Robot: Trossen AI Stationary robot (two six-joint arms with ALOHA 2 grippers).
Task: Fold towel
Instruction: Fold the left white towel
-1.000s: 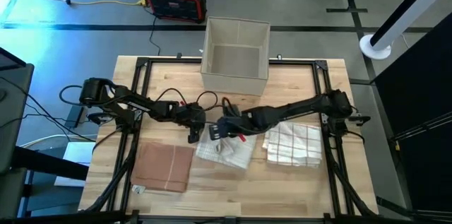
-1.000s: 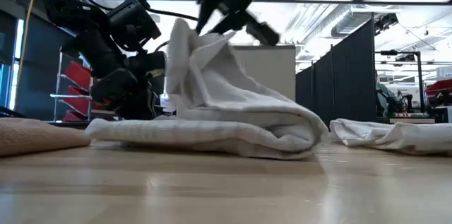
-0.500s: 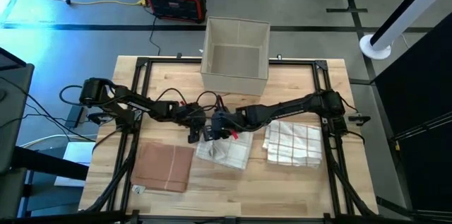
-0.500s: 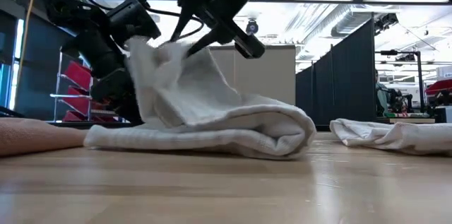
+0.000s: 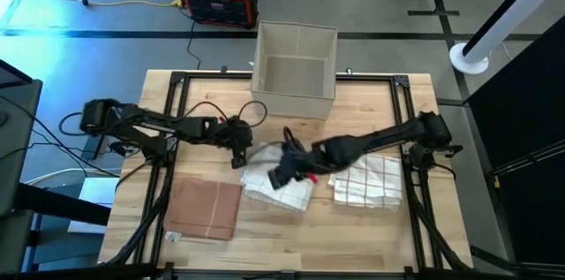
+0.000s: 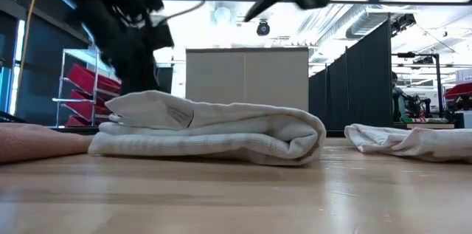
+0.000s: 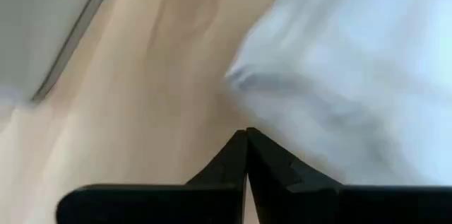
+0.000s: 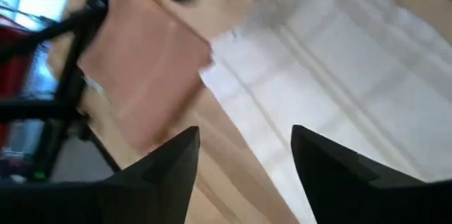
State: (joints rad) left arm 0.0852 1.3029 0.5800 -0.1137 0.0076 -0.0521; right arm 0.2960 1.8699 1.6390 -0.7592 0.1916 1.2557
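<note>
since a moment before, the right gripper (image 5: 281, 174) had let the white towel (image 5: 279, 183) drop and lifted with fingers spread; the towel lay folded mid-table. left gripper (image 5: 237, 150), fingers pinched shut on nothing, hovered at the towel's far-left edge. the pale wooden table (image 5: 371, 218) carried three cloths: white towel, brown one (image 5: 205, 208), checked one (image 5: 367, 179). one grey bin (image 5: 295, 68) stood at the back, grey floor around.

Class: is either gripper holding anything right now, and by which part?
Nothing is held. The right gripper is open above the white towel; the left gripper is shut, empty.
</note>
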